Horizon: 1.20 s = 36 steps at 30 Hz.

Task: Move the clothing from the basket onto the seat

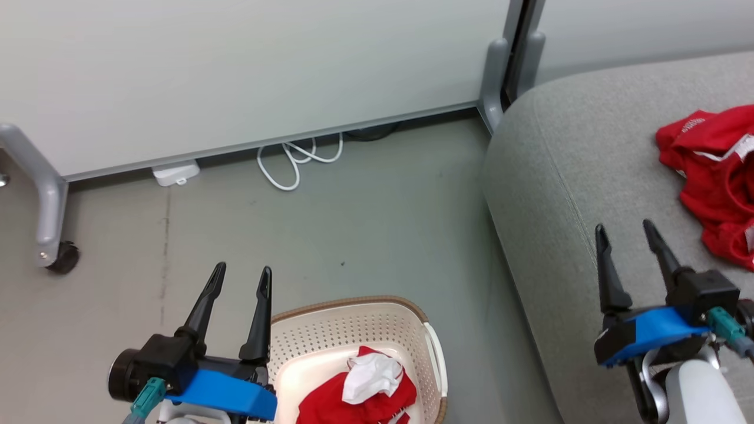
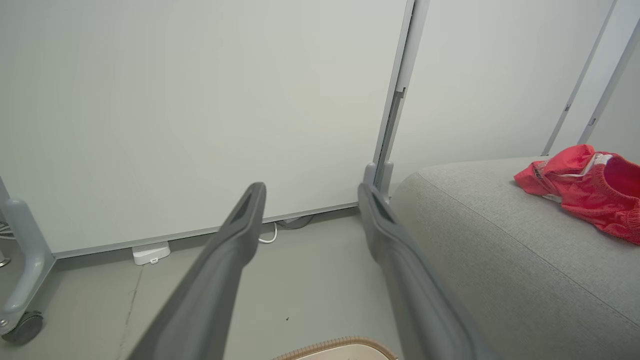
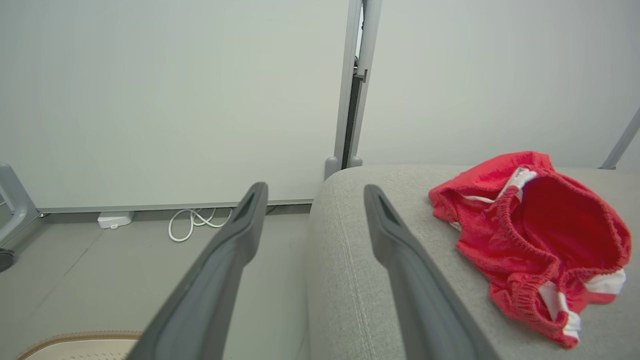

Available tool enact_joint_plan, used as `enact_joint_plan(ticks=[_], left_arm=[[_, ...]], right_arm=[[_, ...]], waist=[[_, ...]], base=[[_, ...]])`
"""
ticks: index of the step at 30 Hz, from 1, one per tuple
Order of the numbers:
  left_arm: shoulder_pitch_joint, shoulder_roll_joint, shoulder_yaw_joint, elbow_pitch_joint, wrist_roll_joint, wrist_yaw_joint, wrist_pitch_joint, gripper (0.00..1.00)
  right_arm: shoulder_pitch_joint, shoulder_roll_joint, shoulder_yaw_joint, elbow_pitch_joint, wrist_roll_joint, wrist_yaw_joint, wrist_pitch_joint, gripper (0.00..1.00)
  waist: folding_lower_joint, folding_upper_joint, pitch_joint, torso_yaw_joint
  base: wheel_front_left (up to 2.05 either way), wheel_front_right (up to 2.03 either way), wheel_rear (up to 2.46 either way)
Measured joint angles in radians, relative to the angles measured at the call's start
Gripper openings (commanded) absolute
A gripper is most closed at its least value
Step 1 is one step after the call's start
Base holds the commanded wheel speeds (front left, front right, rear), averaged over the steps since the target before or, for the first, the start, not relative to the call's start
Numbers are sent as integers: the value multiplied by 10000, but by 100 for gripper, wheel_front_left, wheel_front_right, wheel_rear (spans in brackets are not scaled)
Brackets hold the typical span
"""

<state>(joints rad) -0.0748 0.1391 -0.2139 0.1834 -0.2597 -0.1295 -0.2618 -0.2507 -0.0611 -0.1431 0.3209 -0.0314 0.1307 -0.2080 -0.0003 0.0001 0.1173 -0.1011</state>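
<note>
The left claw (image 1: 243, 268) and right claw (image 1: 624, 225) gape empty; a white cable (image 1: 294, 159) and wheeled partition (image 1: 235, 76) lie beyond the basket (image 1: 353, 301).

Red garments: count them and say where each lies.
2 visible. One red garment lies on the grey sofa; one red-and-white bundle sits in the laundry basket. The bundle may hide more pieces.
</note>
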Motion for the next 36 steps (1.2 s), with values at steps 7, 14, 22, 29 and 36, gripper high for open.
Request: enact_joint_plan(ticks=[7, 14, 22, 29, 36], left_arm=[[339, -167, 479, 309, 10, 0, 0, 100], [654, -234, 1076, 633, 165, -2, 0, 100], [724, -251, 1381, 836, 305, -2, 0, 100], [745, -253, 1503, 930, 326, 0, 0, 100], [745, -257, 1513, 984, 324, 0, 0, 100]], right_arm=[[943, 94, 499, -614, 339, 0, -82, 100], [1663, 105, 754, -941, 445, 0, 10, 100], [2194, 107, 863, -1243, 690, 0, 217, 100], [2401, 107, 982, -1482, 773, 0, 320, 100], [2437, 107, 1016, -1501, 991, 0, 391, 100]], waist=[[0, 0, -461, 468], [1, 0, -834, 1027], [3, 0, -1064, 1616], [3, 0, -1152, 1772], [3, -1, -1145, 1781]], base=[[0, 0, 0], [0, 0, 0], [0, 0, 0], [0, 0, 0], [0, 0, 0]])
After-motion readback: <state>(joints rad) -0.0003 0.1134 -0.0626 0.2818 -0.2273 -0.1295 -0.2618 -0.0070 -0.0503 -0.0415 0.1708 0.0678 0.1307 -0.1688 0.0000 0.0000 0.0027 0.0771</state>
